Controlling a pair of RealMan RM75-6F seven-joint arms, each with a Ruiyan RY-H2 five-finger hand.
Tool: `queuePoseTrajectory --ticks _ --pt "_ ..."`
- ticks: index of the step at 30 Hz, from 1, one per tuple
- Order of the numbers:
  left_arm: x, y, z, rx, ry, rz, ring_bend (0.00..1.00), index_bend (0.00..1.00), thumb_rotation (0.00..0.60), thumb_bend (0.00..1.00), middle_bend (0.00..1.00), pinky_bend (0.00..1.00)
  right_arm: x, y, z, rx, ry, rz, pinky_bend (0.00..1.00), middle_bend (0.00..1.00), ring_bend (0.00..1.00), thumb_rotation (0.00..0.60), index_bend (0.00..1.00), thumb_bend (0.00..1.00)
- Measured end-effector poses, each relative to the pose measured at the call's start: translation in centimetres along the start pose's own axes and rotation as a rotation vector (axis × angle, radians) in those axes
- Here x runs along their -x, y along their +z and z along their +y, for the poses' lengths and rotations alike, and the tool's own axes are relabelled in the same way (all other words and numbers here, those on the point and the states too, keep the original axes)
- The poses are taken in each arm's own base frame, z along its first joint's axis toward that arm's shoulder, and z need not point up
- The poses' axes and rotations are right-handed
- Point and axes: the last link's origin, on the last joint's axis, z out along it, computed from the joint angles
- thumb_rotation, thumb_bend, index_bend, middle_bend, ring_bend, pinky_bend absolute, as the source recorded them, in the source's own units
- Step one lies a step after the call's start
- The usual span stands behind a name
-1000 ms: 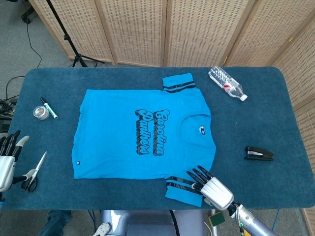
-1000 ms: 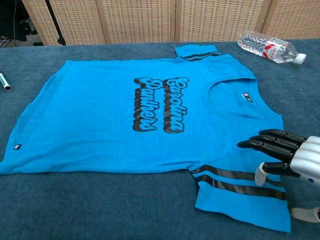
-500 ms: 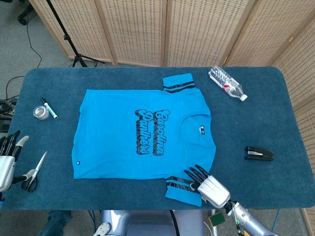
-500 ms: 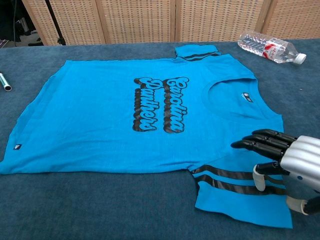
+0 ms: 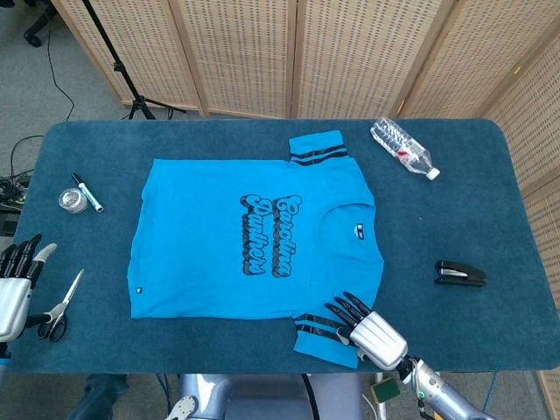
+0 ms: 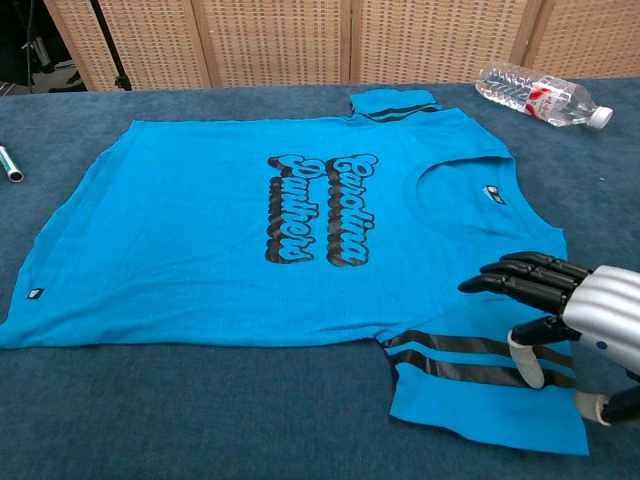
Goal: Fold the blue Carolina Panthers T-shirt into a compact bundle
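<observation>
blue t-shirt (image 5: 254, 236) lies flat mid-table, long axis left to right, its near striped sleeve (image 6: 480, 390) directly under the right hand (image 6: 575, 320), fingers half closed, while the open left hand (image 5: 16, 280) sits well apart.

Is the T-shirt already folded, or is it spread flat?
Spread flat. The T-shirt lies face up with its print showing and both sleeves out; the right hand is down on the near sleeve.
</observation>
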Motion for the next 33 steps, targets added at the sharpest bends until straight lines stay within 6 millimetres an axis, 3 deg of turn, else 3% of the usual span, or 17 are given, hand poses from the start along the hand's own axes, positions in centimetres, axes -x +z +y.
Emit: queuePoseTrajectory --ticks 12,18,25,33 --pt "1.6 -0.3 0.8 0.161 -0.069 -0.069 0.0 0.01 0.6 0.01 0.0 0.0 -1.1 -0.4 0.8 0.005 0.056 0.032 0.0 0.1 0.0 0.6 0.63 0.56" --pt "3.5 -0.4 0.6 0.257 -0.108 -0.129 0.0 0.13 0.6 0.01 0.0 0.0 -1.5 -0.4 0.9 0.009 0.071 0.043 0.0 0.1 0.0 0.6 0.64 0.56" --pt "7.3 -0.6 1.3 0.336 -0.151 -0.227 0.0 0.23 0.6 0.03 0.0 0.0 -1.9 -0.3 1.0 0.025 0.084 0.055 0.0 0.1 0.0 0.6 0.64 0.57" --pt "9.1 -0.2 2.2 0.349 -0.17 -0.284 0.0 0.28 0.6 0.11 0.0 0.0 -2.1 -0.3 1.2 0.039 0.085 0.056 0.0 0.1 0.0 0.6 0.64 0.57"
